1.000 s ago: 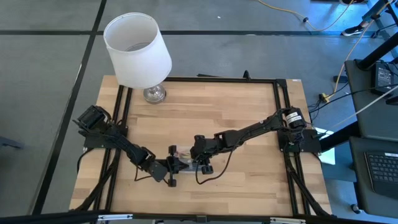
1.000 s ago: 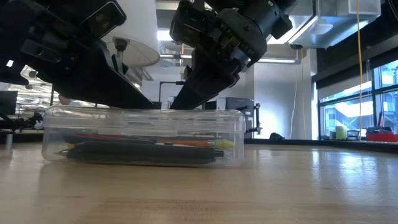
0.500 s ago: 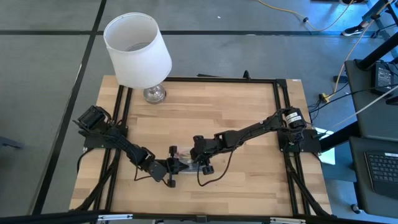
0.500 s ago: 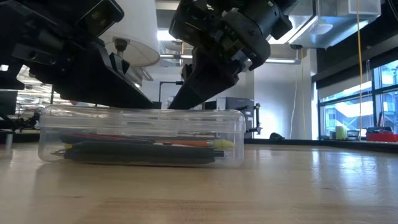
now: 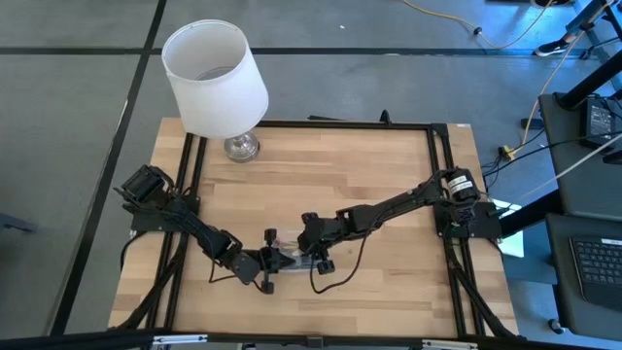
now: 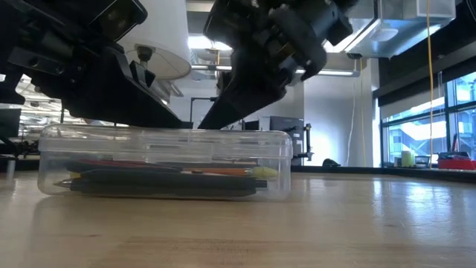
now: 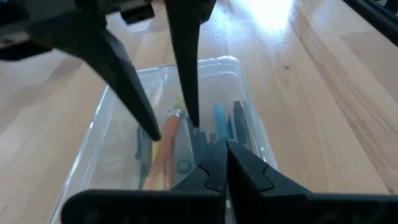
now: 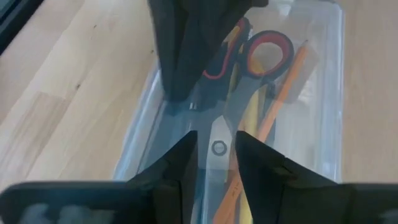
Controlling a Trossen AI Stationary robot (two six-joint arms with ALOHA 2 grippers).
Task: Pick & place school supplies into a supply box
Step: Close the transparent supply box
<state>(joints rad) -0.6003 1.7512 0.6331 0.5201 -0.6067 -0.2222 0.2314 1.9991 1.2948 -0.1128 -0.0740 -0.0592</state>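
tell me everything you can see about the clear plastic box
The supply box is a small, shallow rectangle of clear plastic with rounded corners, lying flat on the wooden table near its front middle. Through its walls show pencils, pens and red-handled scissors. Its lid looks closed. Both hands, the left hand shut and the right hand slightly apart, are just over its top.

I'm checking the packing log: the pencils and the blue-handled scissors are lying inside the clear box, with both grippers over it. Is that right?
Nearly. The scissors have red handles, not blue, as the right wrist view shows. The rest holds: pencils and scissors lie inside the clear box, with the left gripper and right gripper over it.
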